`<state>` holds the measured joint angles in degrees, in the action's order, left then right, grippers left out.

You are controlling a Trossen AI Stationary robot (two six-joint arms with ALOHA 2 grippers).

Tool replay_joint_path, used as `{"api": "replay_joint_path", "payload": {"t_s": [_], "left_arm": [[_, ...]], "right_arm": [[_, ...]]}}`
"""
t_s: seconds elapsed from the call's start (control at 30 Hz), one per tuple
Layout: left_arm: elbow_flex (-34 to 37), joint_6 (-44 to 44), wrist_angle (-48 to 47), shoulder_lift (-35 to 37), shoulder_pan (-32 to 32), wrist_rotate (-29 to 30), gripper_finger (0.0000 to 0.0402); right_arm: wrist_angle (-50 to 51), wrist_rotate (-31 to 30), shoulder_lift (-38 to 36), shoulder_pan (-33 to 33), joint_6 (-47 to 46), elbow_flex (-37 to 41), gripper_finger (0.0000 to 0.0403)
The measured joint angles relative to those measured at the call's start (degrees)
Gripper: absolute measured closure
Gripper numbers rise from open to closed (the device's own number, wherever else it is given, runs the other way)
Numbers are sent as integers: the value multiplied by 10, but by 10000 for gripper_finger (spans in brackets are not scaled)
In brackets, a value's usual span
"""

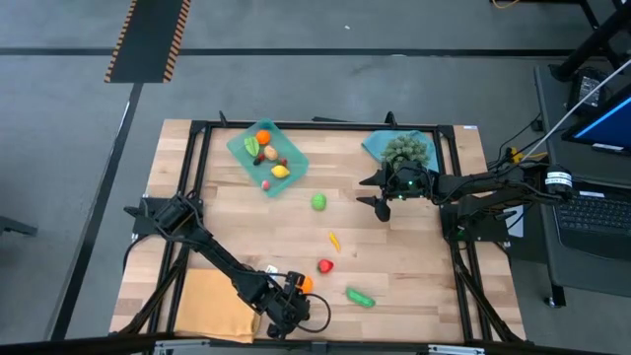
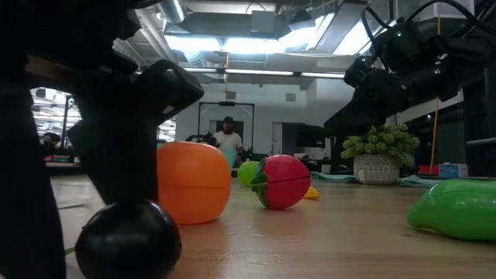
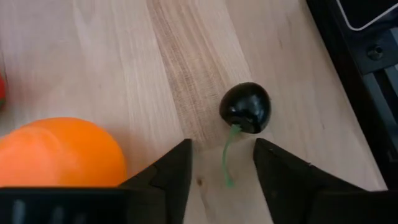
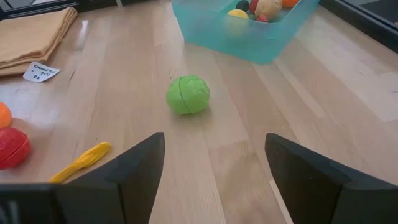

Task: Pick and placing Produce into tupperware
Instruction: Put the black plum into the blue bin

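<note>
My left fingers (image 3: 180, 171) sit either side of a black cherry's (image 3: 245, 107) green stem. Orange fruit (image 3: 59, 152) just beside. Red one (image 1: 324, 265), long green veg (image 1: 360, 297), yellow bit (image 1: 334, 240) & round green ball (image 4: 188, 94) lie loose. Teal tub (image 1: 243, 150) holds approx. five pieces, maybe more.
</note>
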<state>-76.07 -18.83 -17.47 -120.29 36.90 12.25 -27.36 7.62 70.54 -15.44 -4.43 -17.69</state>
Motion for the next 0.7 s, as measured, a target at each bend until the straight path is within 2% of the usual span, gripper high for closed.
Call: {"api": "replay_joint_path", "payload": {"t_s": [0.5, 0.7], "left_arm": [[0, -1, -1, 0, -1, 7, 393], [0, 1, -5, 1, -3, 5, 399]], "right_arm": [[0, 0, 0, 0, 0, 0, 123], [0, 0, 0, 0, -11, 0, 123]]}}
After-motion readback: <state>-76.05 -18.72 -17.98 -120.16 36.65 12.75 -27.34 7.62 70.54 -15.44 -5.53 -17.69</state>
